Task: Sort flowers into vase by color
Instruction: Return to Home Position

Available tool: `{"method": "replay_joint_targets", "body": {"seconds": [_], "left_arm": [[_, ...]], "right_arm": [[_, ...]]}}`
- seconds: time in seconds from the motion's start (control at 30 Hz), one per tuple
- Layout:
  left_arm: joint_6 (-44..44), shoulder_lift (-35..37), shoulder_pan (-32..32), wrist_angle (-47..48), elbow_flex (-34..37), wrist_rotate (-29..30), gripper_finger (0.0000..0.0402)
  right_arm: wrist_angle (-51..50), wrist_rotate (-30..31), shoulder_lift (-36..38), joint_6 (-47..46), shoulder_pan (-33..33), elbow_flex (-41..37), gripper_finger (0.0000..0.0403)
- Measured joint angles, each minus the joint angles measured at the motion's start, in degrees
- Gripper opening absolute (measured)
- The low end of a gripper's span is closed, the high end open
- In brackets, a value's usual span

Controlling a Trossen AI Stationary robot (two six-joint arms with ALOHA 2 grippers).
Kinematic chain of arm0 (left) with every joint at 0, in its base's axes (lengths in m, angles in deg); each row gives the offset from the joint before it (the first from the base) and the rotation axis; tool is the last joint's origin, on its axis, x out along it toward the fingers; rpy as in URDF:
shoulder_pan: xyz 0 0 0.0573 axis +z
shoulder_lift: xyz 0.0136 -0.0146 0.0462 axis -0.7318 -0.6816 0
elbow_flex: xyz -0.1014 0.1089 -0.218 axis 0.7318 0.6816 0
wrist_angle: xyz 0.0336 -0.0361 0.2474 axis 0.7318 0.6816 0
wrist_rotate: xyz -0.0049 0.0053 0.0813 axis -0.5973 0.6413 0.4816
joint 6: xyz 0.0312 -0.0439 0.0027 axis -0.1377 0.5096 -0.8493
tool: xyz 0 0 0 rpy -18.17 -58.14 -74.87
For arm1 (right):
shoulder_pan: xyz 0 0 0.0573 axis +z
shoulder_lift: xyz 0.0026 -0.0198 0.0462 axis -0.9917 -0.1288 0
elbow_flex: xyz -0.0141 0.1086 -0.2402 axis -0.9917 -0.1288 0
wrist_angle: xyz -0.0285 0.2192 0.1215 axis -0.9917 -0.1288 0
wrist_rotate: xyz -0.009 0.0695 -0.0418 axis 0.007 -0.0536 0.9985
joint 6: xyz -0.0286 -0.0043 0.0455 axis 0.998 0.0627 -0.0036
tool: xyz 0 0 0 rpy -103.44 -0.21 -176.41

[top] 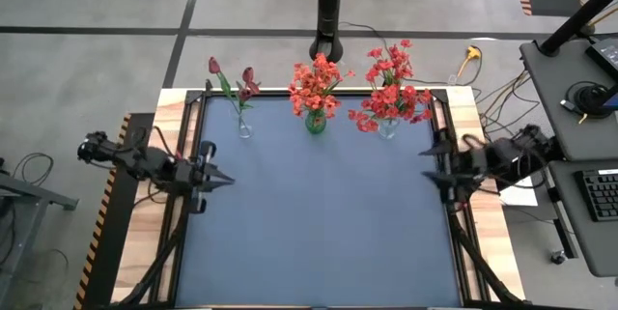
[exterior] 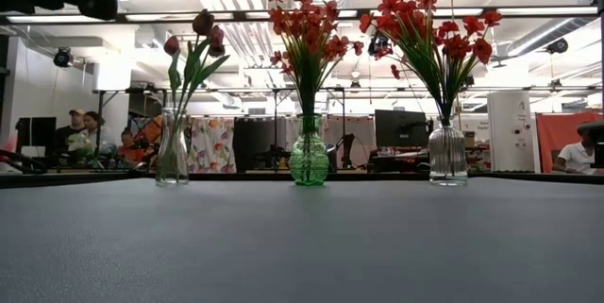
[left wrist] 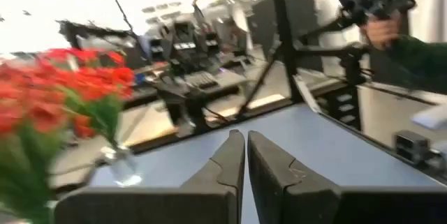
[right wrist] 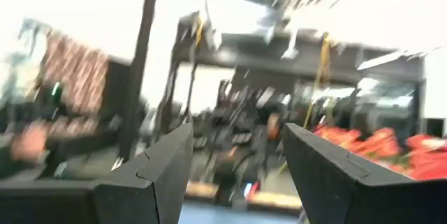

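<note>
Three vases stand in a row along the table's far edge. A clear vase (top: 243, 126) on the left holds dark maroon tulip buds (exterior: 193, 39). A green vase (top: 316, 121) in the middle holds orange-red blooms (exterior: 307, 25). A clear vase (top: 388, 127) on the right holds red blooms (exterior: 429, 15). My left gripper (top: 224, 181) hovers at the table's left edge, shut, pointing toward the table's middle. My right gripper (top: 427, 163) hovers at the right edge, open, holding nothing. In the left wrist view the red blooms (left wrist: 77, 77) show beyond the shut gripper (left wrist: 246, 147).
The dark blue mat (top: 319, 223) spreads between both arms up to the vases. A black pole (top: 330, 1) rises behind the far edge. Desks, cables and a keyboard (top: 601, 194) sit to the right. People show in the room behind (exterior: 80, 133).
</note>
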Motion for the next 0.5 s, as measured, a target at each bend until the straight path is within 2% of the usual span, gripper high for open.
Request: {"method": "replay_joint_targets", "body": {"seconds": [0.1,0.2,0.37,0.5], "left_arm": [[-0.9,4.4,4.6,4.3,-0.1,-2.2,0.0001],[1.0,8.3,10.0,9.5,0.3,-5.4,0.0],[2.4,8.1,17.8,9.8,2.5,-15.1,0.0],[2.8,8.8,22.0,8.0,7.0,-16.6,0.0]], "right_arm": [[-0.8,0.6,5.9,1.1,-1.3,-1.6,0.0215],[-3.1,0.7,5.9,0.7,-2.6,-2.6,0.0215],[-2.7,-1.0,4.8,-1.9,-3.6,-5.2,0.0215],[0.0,-1.6,4.9,-3.5,-3.8,-11.9,0.0215]]}}
